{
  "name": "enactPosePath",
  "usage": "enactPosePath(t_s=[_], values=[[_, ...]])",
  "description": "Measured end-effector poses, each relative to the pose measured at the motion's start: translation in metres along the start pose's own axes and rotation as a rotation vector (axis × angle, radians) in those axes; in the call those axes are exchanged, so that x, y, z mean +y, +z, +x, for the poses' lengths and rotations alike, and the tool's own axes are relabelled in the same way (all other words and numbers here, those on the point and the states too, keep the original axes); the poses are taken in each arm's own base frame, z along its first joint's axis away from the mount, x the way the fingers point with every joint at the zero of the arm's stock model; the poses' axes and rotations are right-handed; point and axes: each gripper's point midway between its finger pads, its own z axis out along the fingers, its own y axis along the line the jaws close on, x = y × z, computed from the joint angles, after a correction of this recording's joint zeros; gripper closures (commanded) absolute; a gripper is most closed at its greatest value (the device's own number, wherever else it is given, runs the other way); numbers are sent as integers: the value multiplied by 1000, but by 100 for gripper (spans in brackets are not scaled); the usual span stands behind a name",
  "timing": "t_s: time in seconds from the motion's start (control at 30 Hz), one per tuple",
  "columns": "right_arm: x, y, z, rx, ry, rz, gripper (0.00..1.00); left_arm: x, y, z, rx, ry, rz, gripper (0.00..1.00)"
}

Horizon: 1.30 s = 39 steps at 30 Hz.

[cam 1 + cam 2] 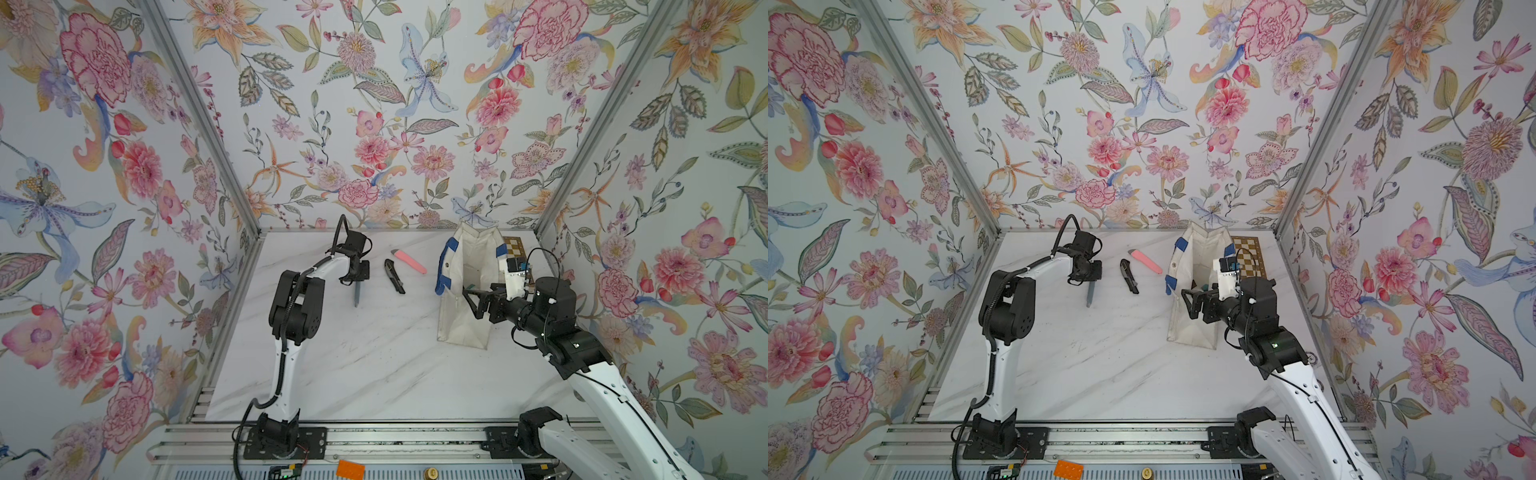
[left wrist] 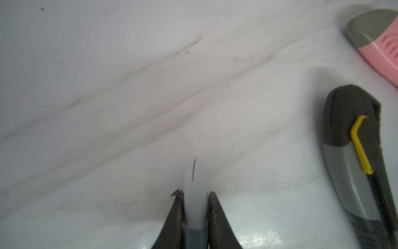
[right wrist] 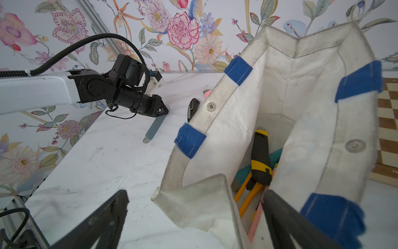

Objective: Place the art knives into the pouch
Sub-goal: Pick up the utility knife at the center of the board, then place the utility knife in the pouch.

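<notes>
Glossy marble-look table, rough white canvas pouch, matt plastic art knife.

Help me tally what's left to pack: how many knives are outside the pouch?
3: grey-blue knife gripped by the left gripper; black-and-grey knife on the table beside it; pink knife nearer the pouch. Others may hide behind it.

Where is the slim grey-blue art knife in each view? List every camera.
Top view: slim grey-blue art knife, left of centre, in left claw.
Top view: knife, same spot.
Left wrist: knife pinched between claw fingers.
Right wrist: knife protruding from left claw.
Landmark: black-grey utility knife with yellow slider, beside it.
</notes>
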Motion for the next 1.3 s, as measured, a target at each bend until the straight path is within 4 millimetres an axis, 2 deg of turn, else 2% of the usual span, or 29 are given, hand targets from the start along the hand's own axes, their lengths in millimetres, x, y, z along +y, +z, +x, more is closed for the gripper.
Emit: enactPosePath(t_s=[0.07,0.17,0.27,0.4,0.5,0.57,0.7,0.87,0.97,1.07,1.3], values=[[-1,0,0,-4,5,7,1,-7,-14,-2,5,28,-2,100],[-5,-1,-3,-20,8,27,1,-36,-45,-26,-56,80,29,100],[-9,-5,-9,-58,13,57,1,-84,-95,-60,-187,141,98,100],[-26,-15,-13,-115,39,159,1,-162,-181,-93,-380,223,238,100],[-40,-23,-11,-143,60,234,1,-214,-241,-99,-500,279,350,100],[-47,-27,-8,-155,70,268,1,-243,-272,-93,-554,314,430,100],[-56,-32,-4,-171,92,308,1,-284,-313,-88,-639,353,591,100],[-61,-30,2,-162,118,324,1,-306,-334,-92,-693,346,729,100],[-62,-30,5,-159,129,325,1,-317,-336,-92,-703,334,793,100],[-63,-29,7,-155,136,326,1,-328,-324,-89,-683,323,843,100],[-65,-29,10,-154,151,330,1,-347,-273,-71,-581,310,880,100]])
